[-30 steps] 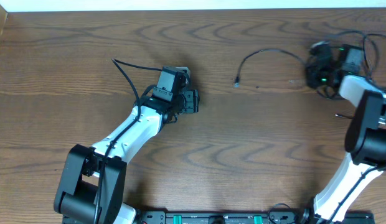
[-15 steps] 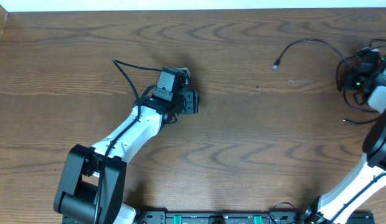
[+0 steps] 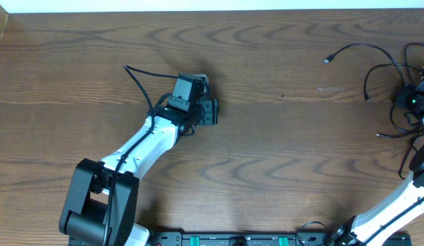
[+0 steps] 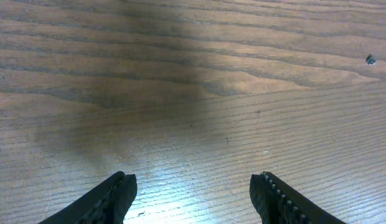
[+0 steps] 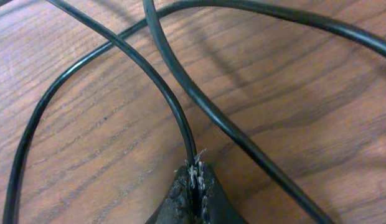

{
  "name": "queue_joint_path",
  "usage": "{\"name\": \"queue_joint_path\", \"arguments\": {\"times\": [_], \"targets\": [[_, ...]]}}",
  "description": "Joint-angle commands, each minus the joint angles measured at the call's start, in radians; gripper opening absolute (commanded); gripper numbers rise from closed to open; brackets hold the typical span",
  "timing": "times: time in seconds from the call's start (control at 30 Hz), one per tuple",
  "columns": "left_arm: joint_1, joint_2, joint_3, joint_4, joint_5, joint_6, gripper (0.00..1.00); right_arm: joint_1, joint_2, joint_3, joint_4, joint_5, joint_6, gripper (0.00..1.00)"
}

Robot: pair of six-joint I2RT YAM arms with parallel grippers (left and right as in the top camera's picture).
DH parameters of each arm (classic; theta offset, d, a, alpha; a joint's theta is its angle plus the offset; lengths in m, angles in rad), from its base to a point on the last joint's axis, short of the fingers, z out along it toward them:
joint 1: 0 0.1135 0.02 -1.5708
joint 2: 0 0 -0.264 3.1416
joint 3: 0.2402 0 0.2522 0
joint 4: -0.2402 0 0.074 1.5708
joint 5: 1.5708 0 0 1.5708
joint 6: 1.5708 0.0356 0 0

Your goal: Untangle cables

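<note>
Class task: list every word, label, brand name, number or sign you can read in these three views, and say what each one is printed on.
No text can be read in any view.
The wooden table shows only grain.
The left gripper, right gripper and black cables carry no visible markings.
The rail at the table's near edge has green parts, but any lettering there is too small to read.
</note>
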State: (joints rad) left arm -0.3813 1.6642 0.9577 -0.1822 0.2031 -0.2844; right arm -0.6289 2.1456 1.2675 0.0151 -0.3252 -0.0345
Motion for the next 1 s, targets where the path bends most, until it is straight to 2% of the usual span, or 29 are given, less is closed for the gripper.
{"name": "queue_joint_path", "arguments": {"times": [0.0, 0.07, 0.1, 0.17, 0.23, 0.27, 0.33, 0.5, 0.7, 0.83, 0.97], "targets": [[0.005, -0.011, -0.005, -0.005, -0.013, 0.002, 0.64, -0.001, 0.014, -0.006, -0.018, -0.002, 0.132, 0.01], [0.005, -0.011, -0.005, -0.005, -0.013, 0.002, 0.64, -0.001, 0.014, -0.006, -0.026, -0.008, 0.196, 0.01], [0.005, -0.011, -0.005, -0.005, -0.013, 0.003, 0.64, 0.0, 0.014, -0.006, -0.026, -0.035, 0.206, 0.04], [0.005, -0.011, -0.005, -0.004, -0.014, 0.003, 0.75, 0.003, 0.013, -0.006, -0.026, -0.101, 0.205, 0.23], [0.005, -0.011, -0.005, -0.004, -0.014, 0.003, 0.82, 0.004, 0.008, -0.006, -0.027, -0.136, 0.205, 0.47], [0.005, -0.011, -0.005, -0.004, -0.014, 0.003, 0.84, 0.004, 0.005, -0.006, -0.027, -0.151, 0.197, 0.68], [0.005, -0.011, -0.005, -0.004, -0.014, 0.003, 0.86, 0.004, -0.01, -0.006, -0.031, -0.164, 0.193, 0.99], [0.005, -0.011, -0.005, -0.004, -0.014, 0.003, 0.9, 0.015, -0.092, -0.006, -0.046, -0.164, 0.151, 0.99], [0.005, -0.018, -0.005, 0.001, -0.014, 0.019, 0.91, 0.055, -0.257, -0.006, -0.122, -0.151, 0.085, 0.99], [0.005, -0.059, -0.005, -0.001, -0.046, 0.049, 0.91, 0.113, -0.381, -0.006, -0.207, -0.121, 0.049, 0.99], [0.005, -0.15, -0.005, -0.005, -0.128, 0.066, 0.91, 0.216, -0.518, -0.006, -0.357, 0.006, 0.007, 0.99]]}}
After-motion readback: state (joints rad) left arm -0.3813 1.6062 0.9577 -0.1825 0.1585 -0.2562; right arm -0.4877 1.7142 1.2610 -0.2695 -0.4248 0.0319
